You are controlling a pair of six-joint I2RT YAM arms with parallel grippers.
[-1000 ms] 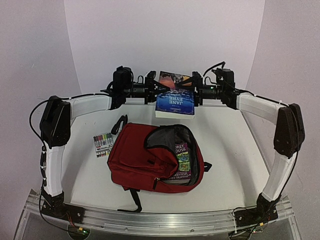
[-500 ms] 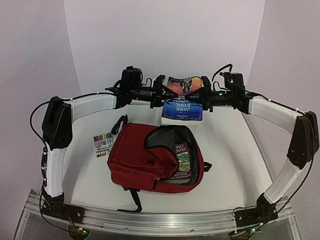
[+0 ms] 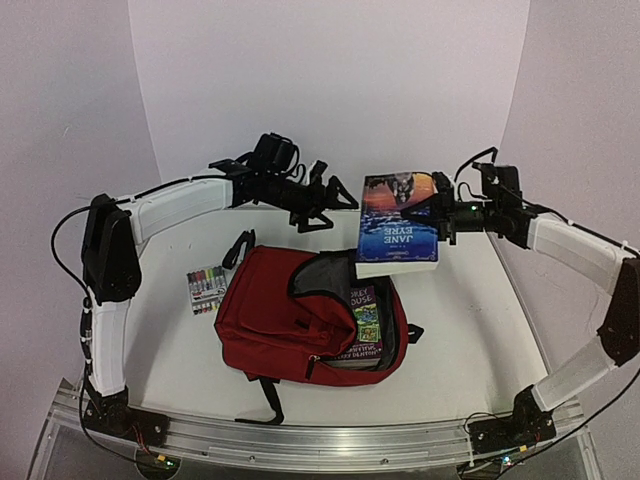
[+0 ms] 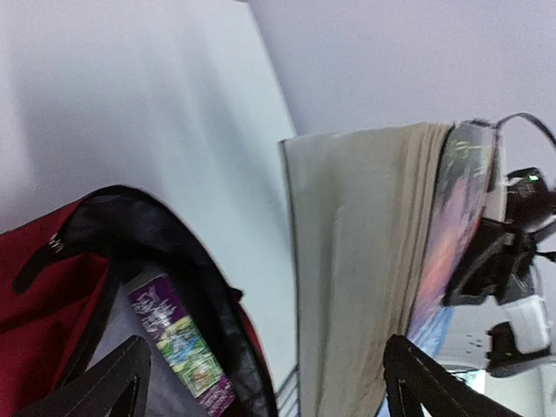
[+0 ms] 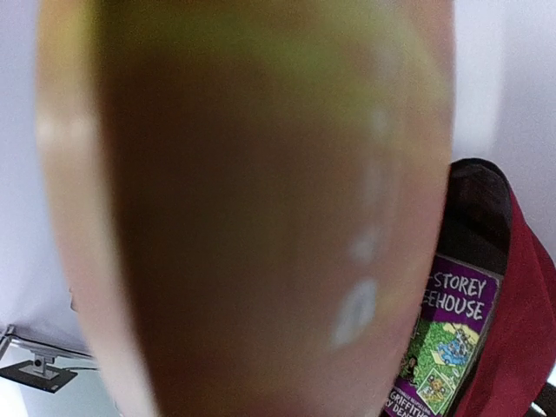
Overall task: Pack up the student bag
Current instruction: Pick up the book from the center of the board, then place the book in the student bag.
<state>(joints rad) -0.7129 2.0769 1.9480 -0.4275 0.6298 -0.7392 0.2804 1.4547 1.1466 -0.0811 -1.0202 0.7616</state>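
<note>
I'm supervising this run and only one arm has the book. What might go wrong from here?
The right gripper pinches the Jane Eyre book by one edge, with the left gripper open and clear; the book may twist or slip. The student bag opening holds a purple paperback, so the book may catch on it or the rim.

A blue paperback hangs tilted above my white table, its title upside down to me. A purple picture book lies below it, nearer me. A pack of coloured markers rests flat on the table at my left.
</note>
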